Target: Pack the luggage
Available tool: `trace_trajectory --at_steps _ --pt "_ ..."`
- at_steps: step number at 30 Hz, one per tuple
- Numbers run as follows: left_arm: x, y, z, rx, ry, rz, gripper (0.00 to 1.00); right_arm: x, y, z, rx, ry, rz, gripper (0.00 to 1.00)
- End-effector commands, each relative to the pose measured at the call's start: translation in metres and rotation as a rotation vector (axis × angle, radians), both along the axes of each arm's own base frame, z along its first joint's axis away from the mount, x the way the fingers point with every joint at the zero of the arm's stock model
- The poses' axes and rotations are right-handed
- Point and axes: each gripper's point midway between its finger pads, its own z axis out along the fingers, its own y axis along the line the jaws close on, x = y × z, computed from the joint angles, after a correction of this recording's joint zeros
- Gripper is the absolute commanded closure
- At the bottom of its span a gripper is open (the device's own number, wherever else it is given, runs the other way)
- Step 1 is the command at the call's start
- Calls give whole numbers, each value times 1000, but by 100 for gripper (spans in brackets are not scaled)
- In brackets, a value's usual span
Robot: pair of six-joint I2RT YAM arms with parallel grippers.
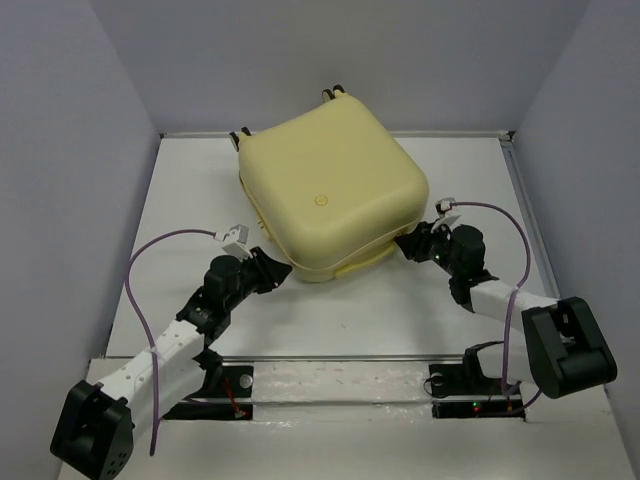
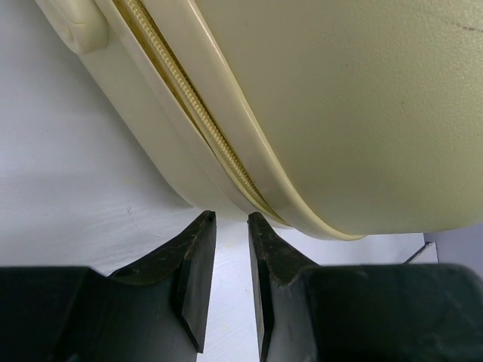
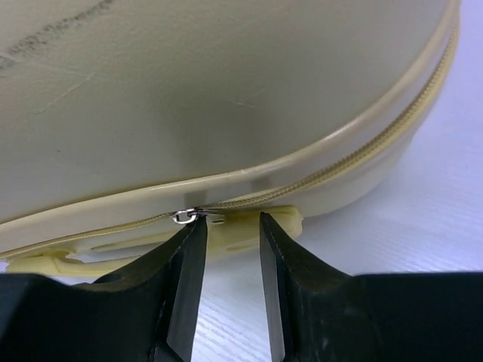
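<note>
Top view: the closed luggage (image 1: 330, 190) sits mid-counter (image 1: 400, 320), with the left claw (image 1: 278, 272) and right claw (image 1: 408, 243) at its near corners. Left wrist: jaws slightly parted, empty, by the zipper (image 2: 189, 98). Right wrist: jaws parted, zipper pull (image 3: 183, 216) at one jaw's tip, ungripped. Closing from here could miss it.

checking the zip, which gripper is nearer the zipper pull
Right: right gripper at the pull; left gripper at the other near corner of the luggage.
</note>
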Motion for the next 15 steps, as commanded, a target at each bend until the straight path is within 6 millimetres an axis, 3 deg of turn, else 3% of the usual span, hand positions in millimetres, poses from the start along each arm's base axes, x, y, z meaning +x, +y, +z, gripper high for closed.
trace_trajectory --at_steps 1,8,10,12,15 --pt "7 -3 17 -6 -79 -8 65 20 7 41 -2 -206 40 59" --pt "9 -2 14 3 -70 3 65 14 21 66 72 -357 119 58" --pt "9 -1 13 2 -67 7 65 11 22 71 104 -376 122 68" --pt "9 0 14 -3 -69 11 65 6 20 87 131 -431 112 85" --pt "8 2 14 -3 -70 21 65 -3 17 94 157 -416 98 93"
